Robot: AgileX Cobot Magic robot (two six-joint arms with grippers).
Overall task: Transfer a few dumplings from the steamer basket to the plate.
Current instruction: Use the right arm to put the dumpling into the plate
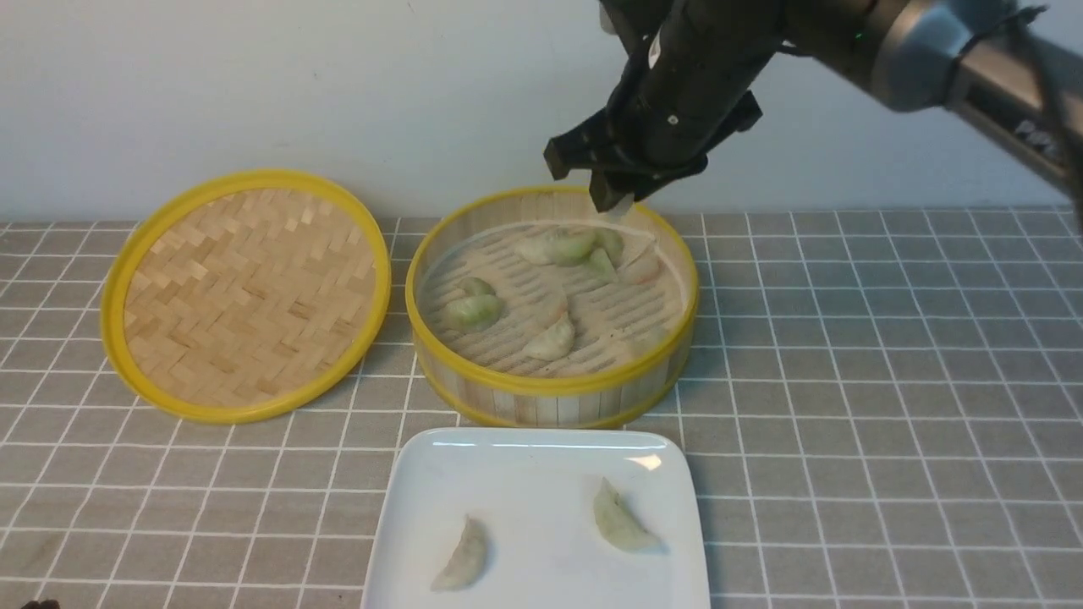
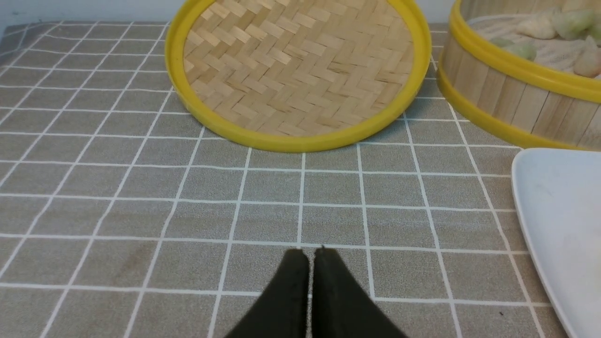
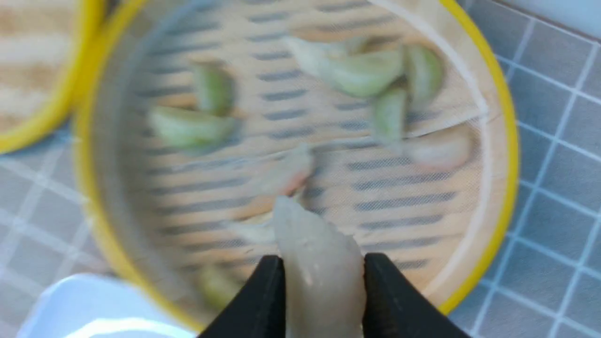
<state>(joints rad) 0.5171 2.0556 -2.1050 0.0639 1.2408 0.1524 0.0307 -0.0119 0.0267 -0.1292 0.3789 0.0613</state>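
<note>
The right claw (image 1: 613, 196) hangs over the far rim of the steamer basket, its two black fingers pinching a whitish held dumpling (image 3: 319, 249) by its sides, the tip of it sticking out past the fingertips. The left claw (image 2: 310, 256) sits low over the table (image 1: 846, 381), fingers pressed together with nothing between them, near the lid and the plate's left edge.

The table wears a grey cloth with a white grid. On it, to the left, the flat woven lid (image 1: 245, 292) leans against the wall, just beside the steamer basket (image 1: 550, 387), which stands upright in the middle. Nearer the robot, just in front of the basket, lies the white square plate (image 1: 541, 499).

Several dumplings (image 1: 554, 338) lie on the basket's slatted floor: a green cluster by the far wall, a pair at the left, others toward the front. Two more are on the plate, well apart: one at the right (image 1: 622, 526), one at the left front (image 1: 464, 554).
</note>
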